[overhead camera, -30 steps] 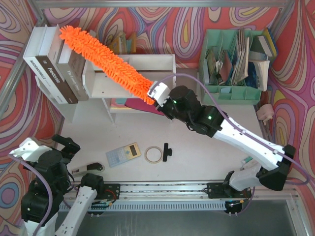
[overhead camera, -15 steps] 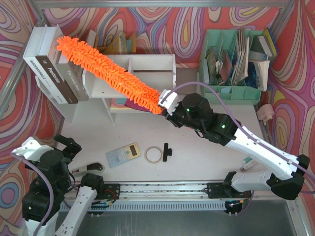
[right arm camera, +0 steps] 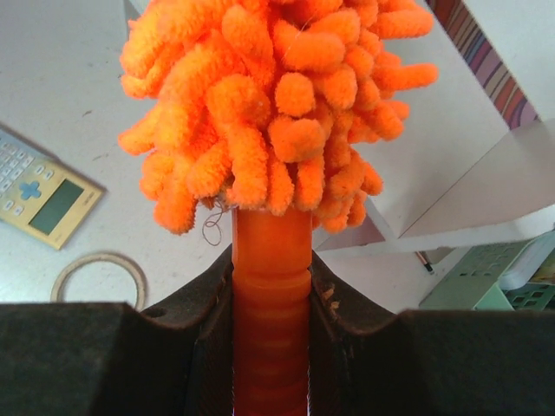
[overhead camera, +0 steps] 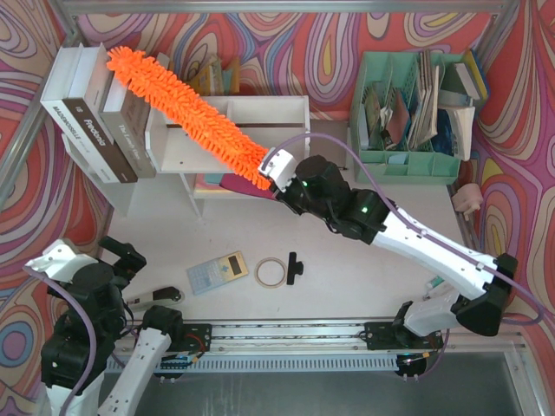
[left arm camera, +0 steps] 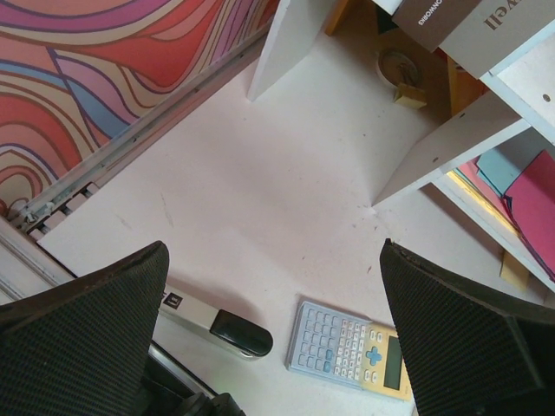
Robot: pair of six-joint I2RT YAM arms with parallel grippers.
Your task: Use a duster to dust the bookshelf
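Observation:
The bright-orange fluffy duster lies slantwise over the left half of the white bookshelf. Its tip reaches over the books at the upper left. My right gripper is shut on the duster's short orange handle, just in front of the shelf's right end. In the right wrist view the fluffy head fills the top, and a white shelf panel shows at the right. My left gripper hangs wide open and holds nothing, high at the near left, above the table by a shelf leg.
A calculator, a tape roll and a black clip lie on the near table. A white-and-black stapler-like tool sits by the left arm. Large books stand left of the shelf, a mint-green organizer at the right.
The right arm drew the duster back toward the right, then pushed it up-left again along the shelf top. The left arm has stayed where it was.

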